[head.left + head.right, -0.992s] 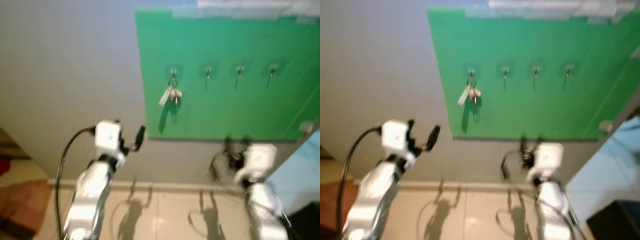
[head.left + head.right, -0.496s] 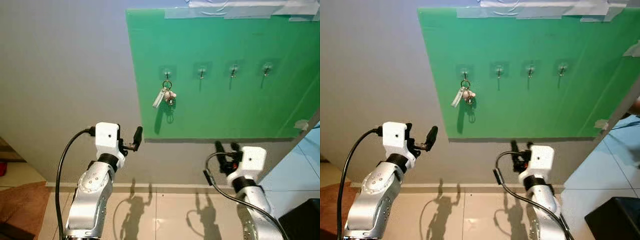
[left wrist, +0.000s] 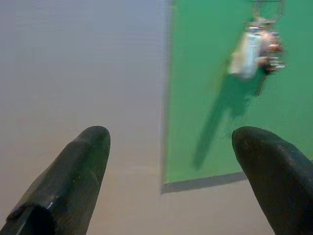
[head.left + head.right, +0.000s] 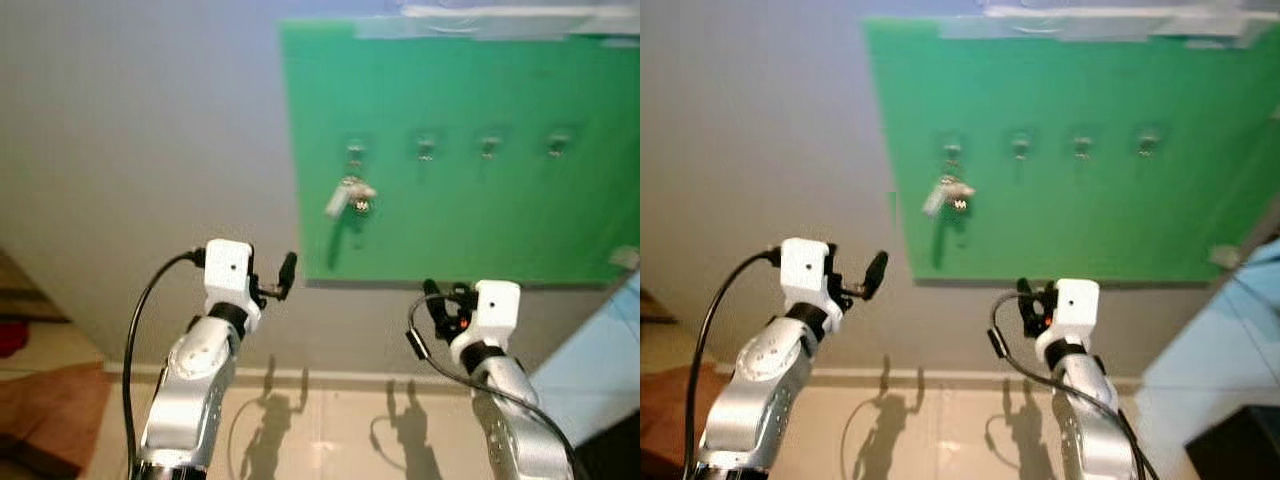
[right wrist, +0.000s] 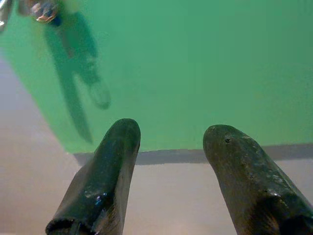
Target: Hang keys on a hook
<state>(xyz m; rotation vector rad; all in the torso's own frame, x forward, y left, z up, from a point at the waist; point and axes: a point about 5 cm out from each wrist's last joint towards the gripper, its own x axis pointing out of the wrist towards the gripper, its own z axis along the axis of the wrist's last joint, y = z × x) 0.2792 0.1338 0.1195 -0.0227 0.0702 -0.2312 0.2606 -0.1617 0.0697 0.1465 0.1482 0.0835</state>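
A bunch of keys (image 4: 350,195) with a white tag hangs from the leftmost hook (image 4: 355,153) on a green board (image 4: 480,220) fixed to the grey wall. Three more hooks, among them one at the right end (image 4: 558,146), stand in a row beside it with nothing on them. My left gripper (image 3: 171,142) is open, held below and left of the keys (image 3: 257,49), apart from the board. My right gripper (image 5: 168,134) is open too, raised below the board's lower edge, holding nothing.
Beige floor tiles (image 4: 320,430) run along the base of the wall (image 4: 140,150). A brown mat (image 4: 50,400) lies at the lower left. A pale blue surface (image 4: 600,360) and a dark object (image 4: 1240,450) sit at the lower right.
The whole picture has shifted and blurred, so the camera has moved. The keys stay on the leftmost hook. Both arms keep much the same raised pose.
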